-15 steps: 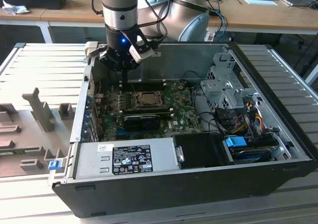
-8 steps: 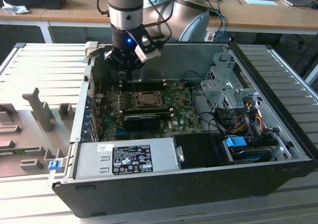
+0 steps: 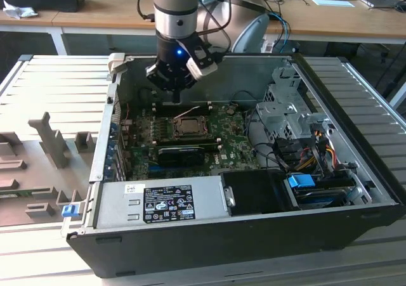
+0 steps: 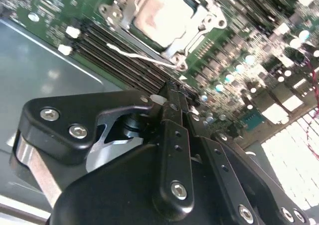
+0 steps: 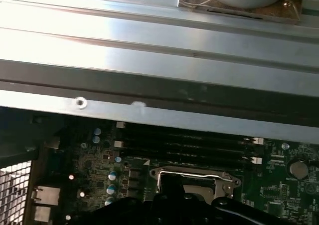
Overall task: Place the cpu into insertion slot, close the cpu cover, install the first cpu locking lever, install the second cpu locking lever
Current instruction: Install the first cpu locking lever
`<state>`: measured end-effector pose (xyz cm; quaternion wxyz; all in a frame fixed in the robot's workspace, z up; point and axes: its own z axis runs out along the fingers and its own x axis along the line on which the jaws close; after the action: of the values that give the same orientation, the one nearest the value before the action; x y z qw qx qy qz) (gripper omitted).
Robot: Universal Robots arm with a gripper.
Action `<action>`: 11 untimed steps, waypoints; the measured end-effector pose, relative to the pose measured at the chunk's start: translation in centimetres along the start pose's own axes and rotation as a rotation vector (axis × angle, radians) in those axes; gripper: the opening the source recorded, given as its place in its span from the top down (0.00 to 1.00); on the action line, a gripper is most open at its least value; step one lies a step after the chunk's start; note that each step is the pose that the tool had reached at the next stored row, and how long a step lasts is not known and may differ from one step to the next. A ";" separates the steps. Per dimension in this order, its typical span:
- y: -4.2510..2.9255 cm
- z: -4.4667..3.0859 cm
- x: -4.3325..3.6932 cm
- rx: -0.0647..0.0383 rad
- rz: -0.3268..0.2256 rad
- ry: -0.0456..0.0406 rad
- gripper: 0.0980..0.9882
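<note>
We see ribbed metal bench [image 3: 57, 77] around claw, wooden desks [image 3: 95, 10] beyond claw, dark gap beneath them, bright light on bench slats.

White label [image 3: 167, 203] with black print blocks on top of the silver power supply [image 3: 158, 200], near side of the case: lines too small to read. Smaller white sticker [image 3: 130, 189] on the same unit, toward the exterior view's left, also unreadable. Tiny white markings on the green motherboard [image 4: 259, 50] in the second wrist view, not legible.
</note>
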<state>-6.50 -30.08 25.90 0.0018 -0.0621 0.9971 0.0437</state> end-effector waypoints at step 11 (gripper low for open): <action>-0.46 2.75 -1.19 -0.036 0.014 -0.0057 0.99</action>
<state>-5.27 -30.15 23.14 0.0032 -0.0550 0.9966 0.0620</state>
